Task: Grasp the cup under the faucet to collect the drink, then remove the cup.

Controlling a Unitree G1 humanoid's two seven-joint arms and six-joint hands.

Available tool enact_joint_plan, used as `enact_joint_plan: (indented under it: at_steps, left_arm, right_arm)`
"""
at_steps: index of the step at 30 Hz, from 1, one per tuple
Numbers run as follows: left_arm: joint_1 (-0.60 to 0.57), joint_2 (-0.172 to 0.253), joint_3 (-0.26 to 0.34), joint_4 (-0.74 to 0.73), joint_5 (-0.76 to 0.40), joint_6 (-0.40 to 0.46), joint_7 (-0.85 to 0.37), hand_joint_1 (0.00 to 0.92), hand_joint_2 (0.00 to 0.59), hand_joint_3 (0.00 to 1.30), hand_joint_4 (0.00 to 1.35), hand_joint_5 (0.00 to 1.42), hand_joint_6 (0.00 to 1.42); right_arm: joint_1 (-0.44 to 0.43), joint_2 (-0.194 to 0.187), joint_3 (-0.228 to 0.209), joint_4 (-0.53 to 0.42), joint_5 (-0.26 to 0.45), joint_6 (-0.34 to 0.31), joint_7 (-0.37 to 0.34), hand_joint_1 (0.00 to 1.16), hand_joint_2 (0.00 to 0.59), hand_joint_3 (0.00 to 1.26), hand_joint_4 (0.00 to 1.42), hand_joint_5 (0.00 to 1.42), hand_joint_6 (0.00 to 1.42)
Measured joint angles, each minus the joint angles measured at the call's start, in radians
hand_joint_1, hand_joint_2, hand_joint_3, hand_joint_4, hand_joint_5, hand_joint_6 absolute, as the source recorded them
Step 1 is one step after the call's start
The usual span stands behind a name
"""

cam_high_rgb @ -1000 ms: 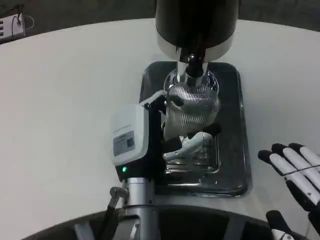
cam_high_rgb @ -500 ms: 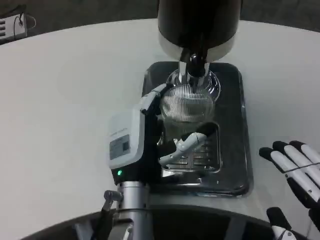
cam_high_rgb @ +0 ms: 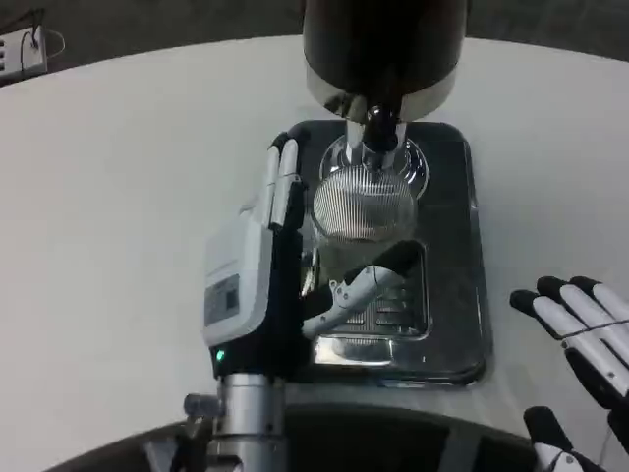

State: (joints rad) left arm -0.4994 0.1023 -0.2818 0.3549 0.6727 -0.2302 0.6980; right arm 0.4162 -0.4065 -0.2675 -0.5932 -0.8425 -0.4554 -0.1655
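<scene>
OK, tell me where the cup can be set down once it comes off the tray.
Bare white table lies left of the dark tray, beyond the left hand open beside the ribbed cup. A narrower bare strip runs right of the tray, above the open right hand. Crowded: the tray itself, under the faucet and dispenser.

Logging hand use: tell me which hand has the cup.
Neither; the left hand is open beside the ribbed cup under the faucet. The right hand hovers apart, spread above the table.
</scene>
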Motion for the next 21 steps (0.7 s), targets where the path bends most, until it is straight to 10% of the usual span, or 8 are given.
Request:
enact_joint_plan:
  at_steps: [21]
  left_arm:
    - [0.331, -0.095, 0.072, -0.809, 0.032, 0.199, -0.278, 0.000, 0.126, 0.00, 0.00, 0.00, 0.00]
  right_arm:
    - [0.025, 0.013, 0.008, -0.022, 0.005, 0.000, 0.004, 0.11, 0.517, 0.14, 0.09, 0.10, 0.19]
